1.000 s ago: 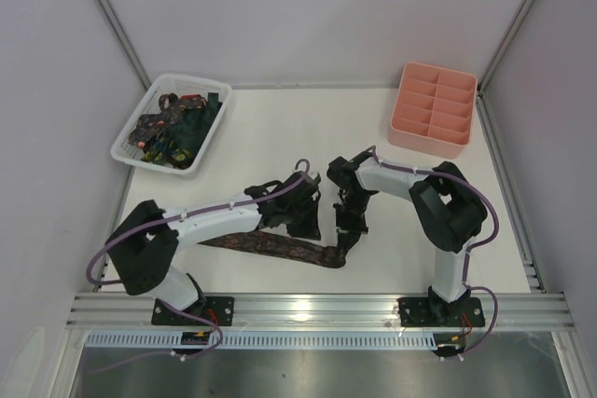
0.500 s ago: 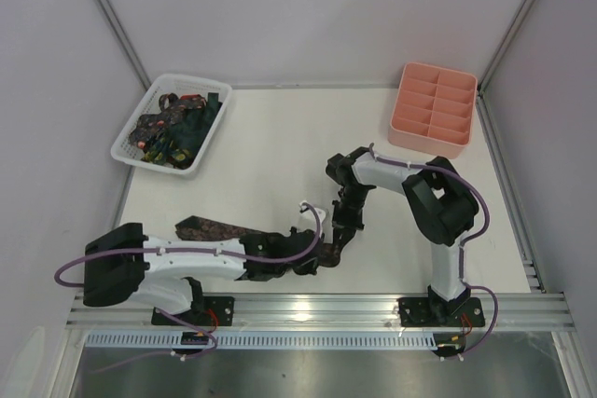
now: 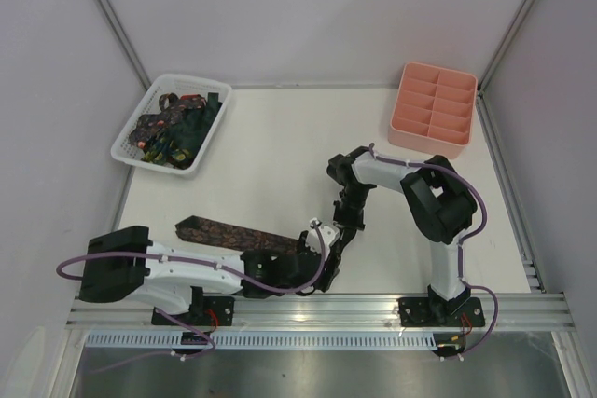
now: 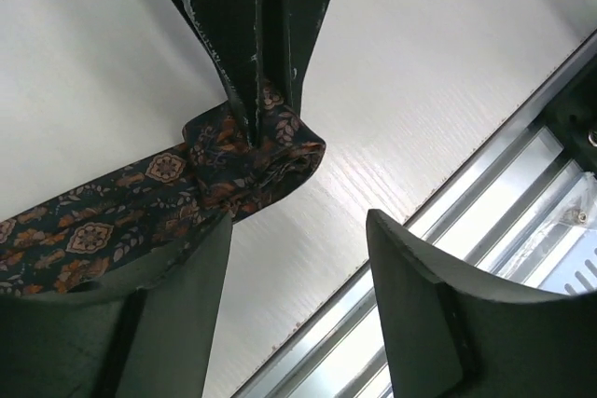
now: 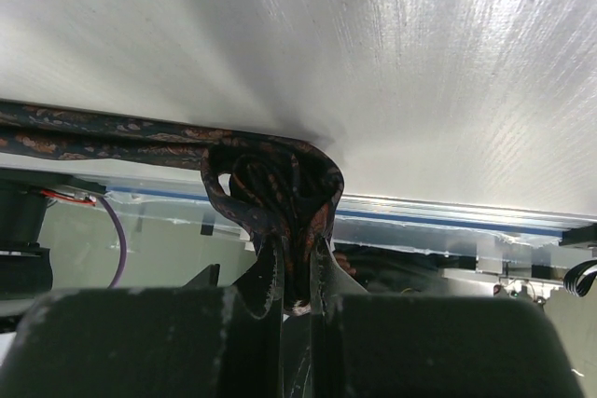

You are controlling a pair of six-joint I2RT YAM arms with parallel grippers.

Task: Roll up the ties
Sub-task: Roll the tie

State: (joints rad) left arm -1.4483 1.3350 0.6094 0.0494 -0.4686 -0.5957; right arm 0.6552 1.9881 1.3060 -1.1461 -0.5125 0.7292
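Observation:
A brown patterned tie (image 3: 233, 233) lies flat along the near part of the table, its pointed end to the left. Its right end is wound into a small roll (image 4: 252, 160). My right gripper (image 3: 343, 238) comes down on that roll and is shut on it; in the right wrist view the roll (image 5: 270, 184) bulges out just past the closed gripper (image 5: 298, 263). My left gripper (image 4: 298, 230) is low by the table's near edge, just short of the roll, open with only bare table between its fingers (image 4: 177, 295). It also shows in the top view (image 3: 325, 263).
A white lattice basket (image 3: 126, 142) at the back left holds more dark ties (image 3: 173, 128). A pink compartment tray (image 3: 434, 109) stands at the back right. The aluminium rail (image 3: 317, 309) runs along the near edge, right under my left gripper.
My left arm has moved a little closer to the near edge and its gripper has opened. The tie's left end now lies uncovered. The right gripper has kept its hold on the roll.

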